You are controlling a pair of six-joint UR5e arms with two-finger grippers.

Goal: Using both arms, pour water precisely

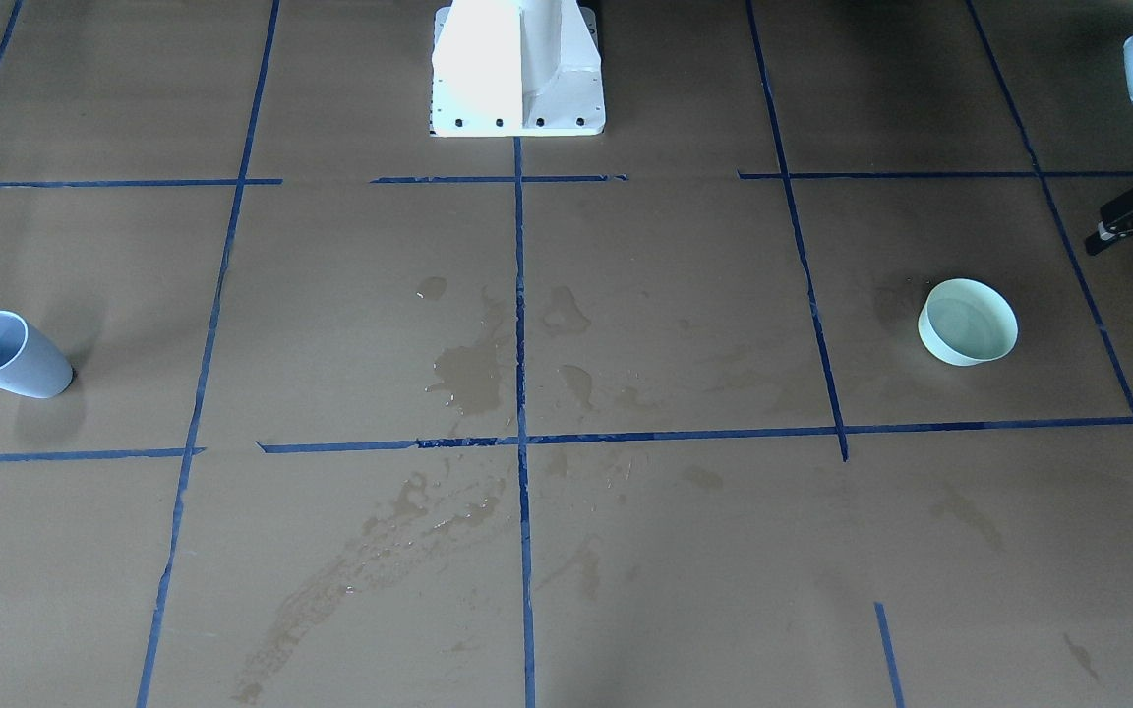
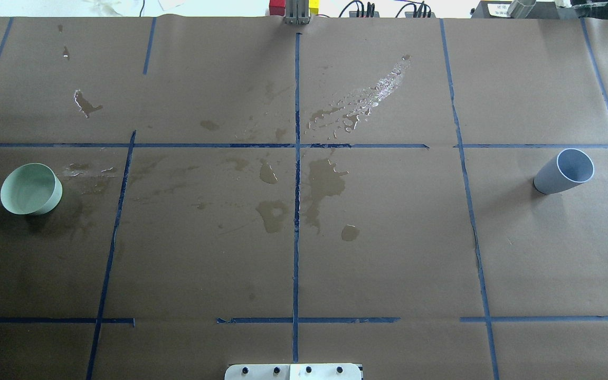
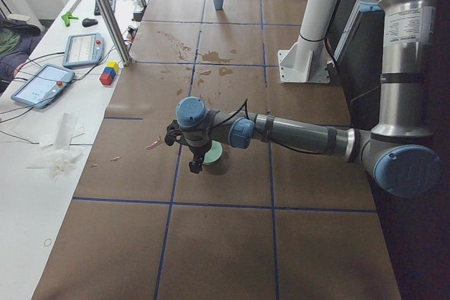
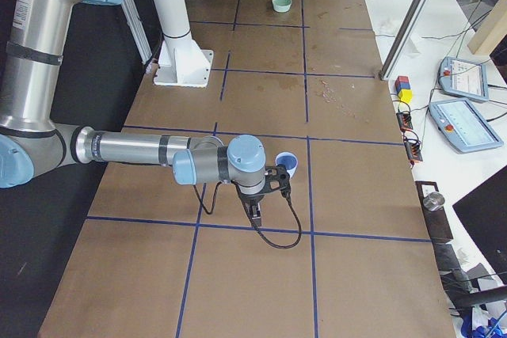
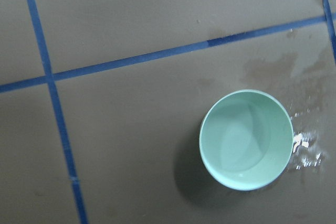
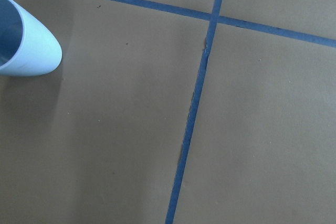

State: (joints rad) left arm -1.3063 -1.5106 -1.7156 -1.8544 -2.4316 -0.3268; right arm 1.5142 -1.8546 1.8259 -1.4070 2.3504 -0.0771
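Our left gripper (image 3: 195, 165) and right gripper (image 4: 255, 210) stand wide open. The left hangs near the pale mint-green round bowl (image 2: 31, 188) by the left edge of the brown papered surface (image 2: 388, 253), and no water shows inside it. The right hangs beside the grey-blue tapered plastic cup (image 2: 565, 171) by the right edge. We should grip squarely and lift level, since spilled puddles (image 2: 325, 182) mark the middle.

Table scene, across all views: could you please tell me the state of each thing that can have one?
green bowl: upright, looks empty.
blue cup: upright, contents unclear.
brown paper: wet, puddles around the middle.
left gripper: open, empty, hovering by the bowl.
right gripper: near the cup, holding nothing, open.
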